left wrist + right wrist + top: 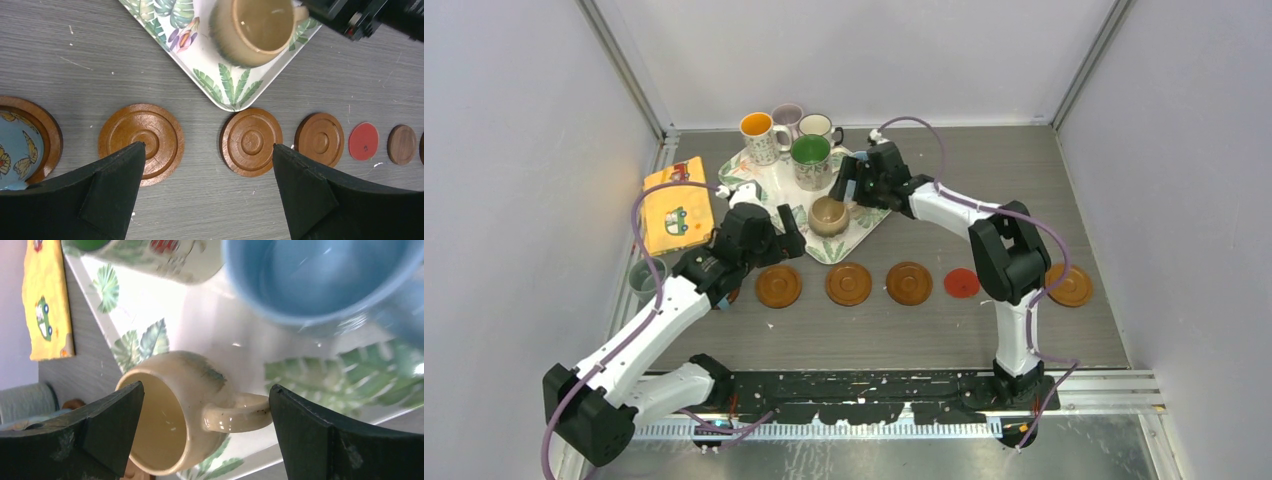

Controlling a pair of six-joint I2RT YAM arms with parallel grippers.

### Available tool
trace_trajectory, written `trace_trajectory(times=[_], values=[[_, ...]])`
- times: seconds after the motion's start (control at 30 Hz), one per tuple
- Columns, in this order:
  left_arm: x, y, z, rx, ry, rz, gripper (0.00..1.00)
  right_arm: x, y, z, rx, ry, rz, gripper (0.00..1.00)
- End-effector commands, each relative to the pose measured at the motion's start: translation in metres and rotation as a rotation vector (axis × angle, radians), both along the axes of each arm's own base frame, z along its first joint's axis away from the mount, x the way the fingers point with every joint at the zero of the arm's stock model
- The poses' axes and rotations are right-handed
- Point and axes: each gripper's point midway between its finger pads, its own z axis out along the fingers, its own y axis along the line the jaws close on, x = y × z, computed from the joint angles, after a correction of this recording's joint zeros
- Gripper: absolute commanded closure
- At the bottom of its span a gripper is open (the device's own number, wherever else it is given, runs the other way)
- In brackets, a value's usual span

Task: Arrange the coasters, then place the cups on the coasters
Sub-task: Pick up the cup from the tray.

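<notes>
Grey worktop (984,190) shows coasters (849,284) rowed mid-frame, so I line released right fingers (310,435) on the tan cup (170,410); left fingers (110,195) gape too.

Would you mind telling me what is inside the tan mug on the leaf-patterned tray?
The tan mug looks empty: only its bare glazed inside shows. In the right wrist view, a finger of the right gripper covers part of its mouth.

Coasters (849,284) in a row; tan cup (829,215) on tray (220,90)
</notes>
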Motion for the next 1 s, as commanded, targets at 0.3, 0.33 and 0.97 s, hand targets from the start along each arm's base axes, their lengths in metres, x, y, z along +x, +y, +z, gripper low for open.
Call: trace_trajectory(times=[0.3,0.33,0.97], values=[[-0.007,0.005,0.0,-0.025,-0.012,0.023,0.0,-0.071,0.032,0.04,0.088,-0.007,0.012,0.0],[-0.008,0.005,-0.001,-0.026,-0.011,0.025,0.0,-0.075,0.034,0.04,0.087,-0.006,0.019,0.0],[-0.018,0.019,0.002,-0.025,-0.027,0.065,0.0,-0.127,0.09,0.039,0.087,0.014,0.132,0.0]])
